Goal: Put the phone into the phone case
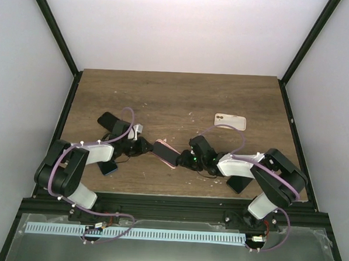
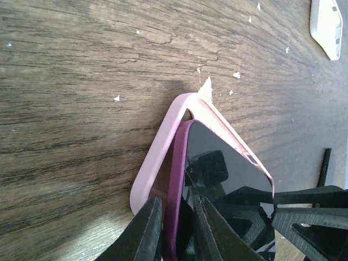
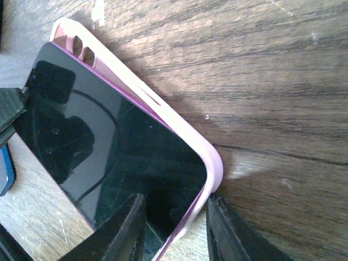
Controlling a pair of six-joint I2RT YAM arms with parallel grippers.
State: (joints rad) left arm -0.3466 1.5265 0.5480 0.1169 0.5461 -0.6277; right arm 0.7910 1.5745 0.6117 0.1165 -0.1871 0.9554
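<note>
A dark-screened purple phone [image 1: 168, 156] sits partly inside a pink phone case [image 1: 161, 145], between both grippers at the table's middle front. In the left wrist view my left gripper [image 2: 178, 228] is shut on the phone's purple edge [image 2: 179, 174]; the case rim [image 2: 155, 157] stands off from that edge. In the right wrist view my right gripper [image 3: 176, 231] is open around the other end, one finger over the screen [image 3: 119, 147], the other against the case corner [image 3: 209, 163], where the phone lies in the case. In the top view the left gripper [image 1: 144, 146] and right gripper [image 1: 184, 159] face each other.
A white phone case [image 1: 230, 120] lies at the back right and shows in the left wrist view [image 2: 326, 27]. A black object [image 1: 108, 120] lies behind the left arm, a blue-edged one [image 1: 108, 168] in front of it. A black object [image 1: 239, 184] lies by the right arm.
</note>
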